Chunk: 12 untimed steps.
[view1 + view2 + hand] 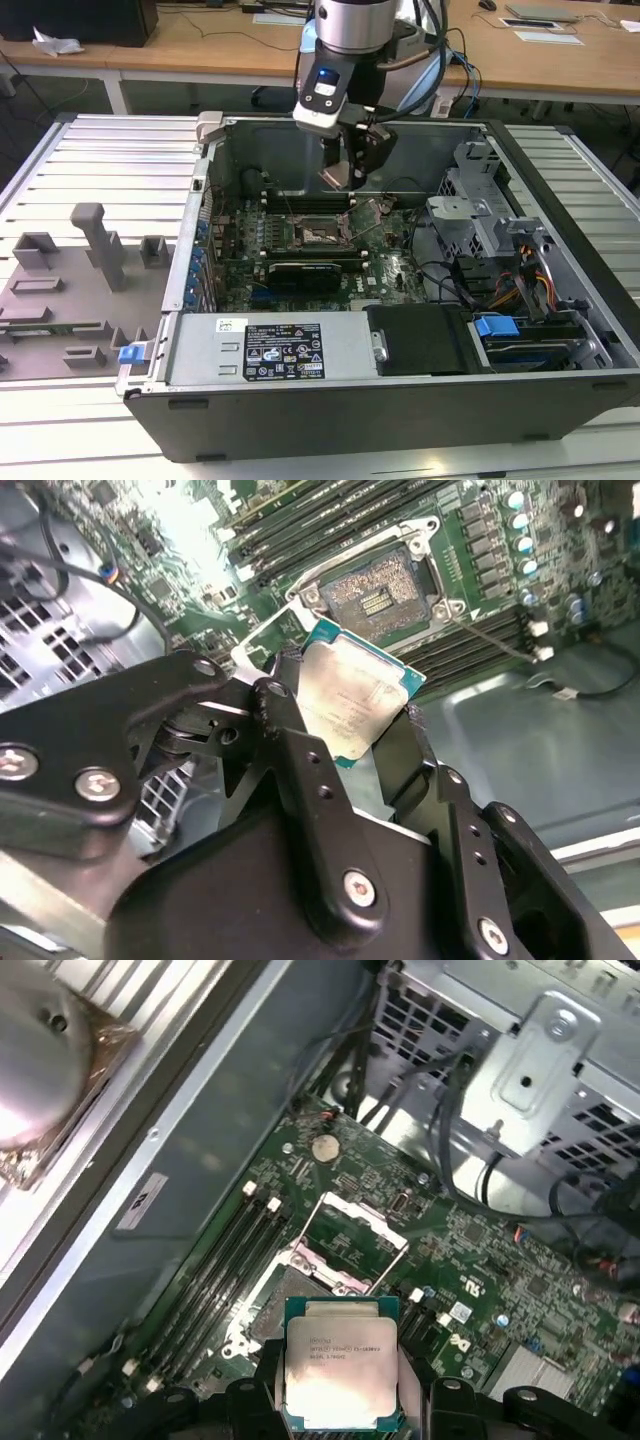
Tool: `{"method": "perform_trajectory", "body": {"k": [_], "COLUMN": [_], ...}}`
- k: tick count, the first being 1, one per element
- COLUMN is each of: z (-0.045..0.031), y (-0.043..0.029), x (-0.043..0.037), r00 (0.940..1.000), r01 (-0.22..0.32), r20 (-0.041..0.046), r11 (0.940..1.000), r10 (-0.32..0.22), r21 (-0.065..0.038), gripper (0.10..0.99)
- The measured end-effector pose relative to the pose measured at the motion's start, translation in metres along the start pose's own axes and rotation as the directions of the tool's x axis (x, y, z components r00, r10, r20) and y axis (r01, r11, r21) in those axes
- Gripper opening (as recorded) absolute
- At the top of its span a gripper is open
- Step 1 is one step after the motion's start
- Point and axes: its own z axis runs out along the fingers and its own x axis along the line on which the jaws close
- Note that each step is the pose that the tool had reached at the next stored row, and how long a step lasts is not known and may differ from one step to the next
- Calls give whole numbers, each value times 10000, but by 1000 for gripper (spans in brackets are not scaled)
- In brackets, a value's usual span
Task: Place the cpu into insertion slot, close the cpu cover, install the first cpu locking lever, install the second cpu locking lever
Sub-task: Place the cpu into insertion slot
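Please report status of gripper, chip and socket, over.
Gripper shut on the small square silver-topped cpu, held above the green motherboard. Square dark insertion slot empty, thin grey metal cpu cover raised. Path to slot unobstructed.

The gripper (pixel 338 718) pinches the chip (pixel 352 695) by two opposite edges, tilted, its metal top showing. Beyond it, on the green board (pixel 480 550), the socket (pixel 385 592) lies uncovered, pins exposed. The pale frame near the chip is probably the raised cover (pixel 268 640).
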Motion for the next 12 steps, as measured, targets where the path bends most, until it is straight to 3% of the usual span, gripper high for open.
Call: {"method": "perform_trajectory", "body": {"k": [4,7,9,12], "z": [16,39,52,82], "y": [-1,-4,-5,-8], "x": [0,-1,-1,-1], "r00": [9974,9911,9858,9685], "r01": [-717,-1323,-1672,-2479], "r20": [67,121,152,224], "r11": [9974,9912,9859,9687], "r10": [717,1323,1672,2481], "r21": [-15,-33,-45,-76], "gripper": [541,541,541,541]}}
